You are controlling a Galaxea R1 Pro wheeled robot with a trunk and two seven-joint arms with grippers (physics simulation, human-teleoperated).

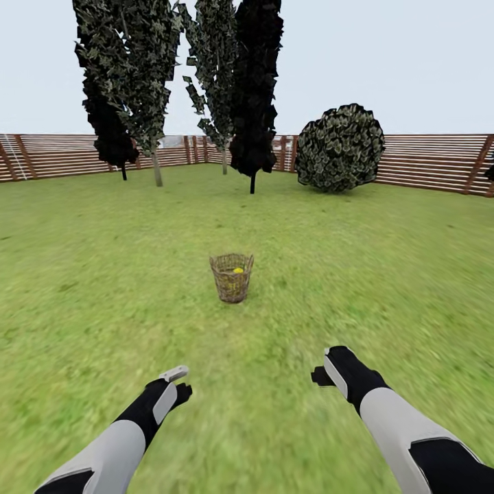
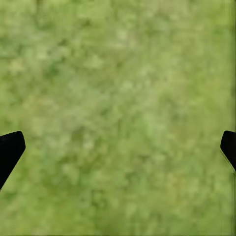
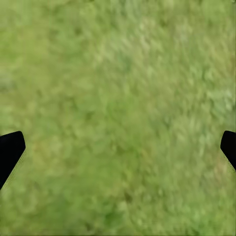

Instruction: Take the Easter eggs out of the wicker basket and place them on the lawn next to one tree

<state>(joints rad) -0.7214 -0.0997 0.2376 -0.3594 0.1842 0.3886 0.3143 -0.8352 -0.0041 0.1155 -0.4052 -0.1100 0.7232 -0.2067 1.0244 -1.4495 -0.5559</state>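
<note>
The wicker basket (image 1: 232, 277) stood upright on the lawn (image 1: 357, 274), dead ahead at twelve o'clock, with a yellow egg (image 1: 238, 270) just visible inside; I could not count the others. From my left gripper (image 1: 180, 381) it lay toward one o'clock, from my right gripper (image 1: 321, 370) toward eleven, both well short of it and about equally far, so I judged neither arm had the advantage until the base rolled closer. Both pincers were spread wide and held nothing, each wrist view showing bare grass between the fingertips (image 2: 11, 150). Dark trees (image 1: 254, 89) stood at twelve o'clock by the fence (image 1: 432, 161).
</note>
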